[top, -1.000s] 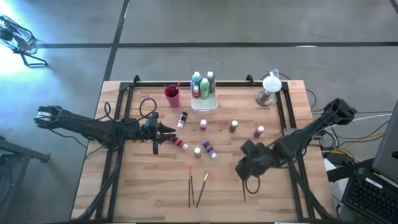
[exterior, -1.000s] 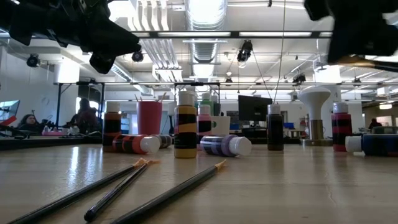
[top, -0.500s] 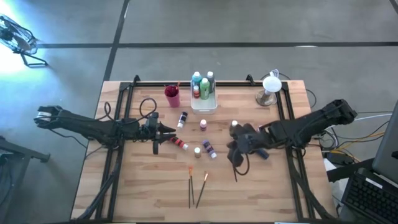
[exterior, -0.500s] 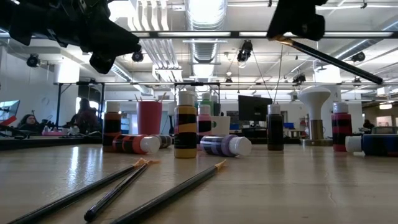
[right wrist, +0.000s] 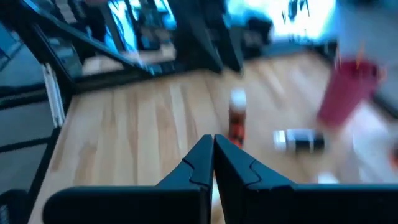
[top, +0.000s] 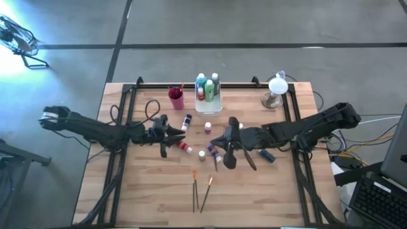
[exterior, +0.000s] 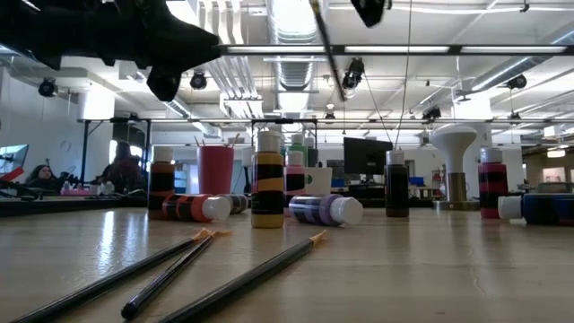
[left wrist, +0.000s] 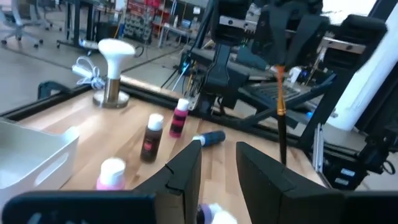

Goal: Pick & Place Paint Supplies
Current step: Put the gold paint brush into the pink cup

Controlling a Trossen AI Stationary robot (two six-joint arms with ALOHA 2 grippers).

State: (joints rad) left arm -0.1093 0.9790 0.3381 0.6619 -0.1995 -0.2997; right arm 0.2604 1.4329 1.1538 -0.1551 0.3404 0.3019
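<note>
My right gripper hovers over the middle of the table, shut on a dark-handled paintbrush with an orange ferrule; the low view shows that brush high above the board. My left gripper is open and touches nothing, above a red bottle lying on its side. Other bottles stand or lie around: purple, pink, blue. More brushes lie flat near the table's near edge. Several bottles stand in the white tray. My right gripper pinches the paintbrush near its bristle end, just above the orange ferrule, with the fingers coming from above. The brush is lifted clear and hangs below the fingers, almost upright, its handle end lowest.
A magenta cup stands left of the tray, and a white lamp-like stand sits at the far right corner. Black rails run along the table's sides. Bare wood lies at the near left and near right.
My right gripper has carried the paintbrush from the table's near right part toward the centre and slightly farther back. The brush has swung from a slant to hanging nearly upright. My left gripper has shifted a little toward the right.
</note>
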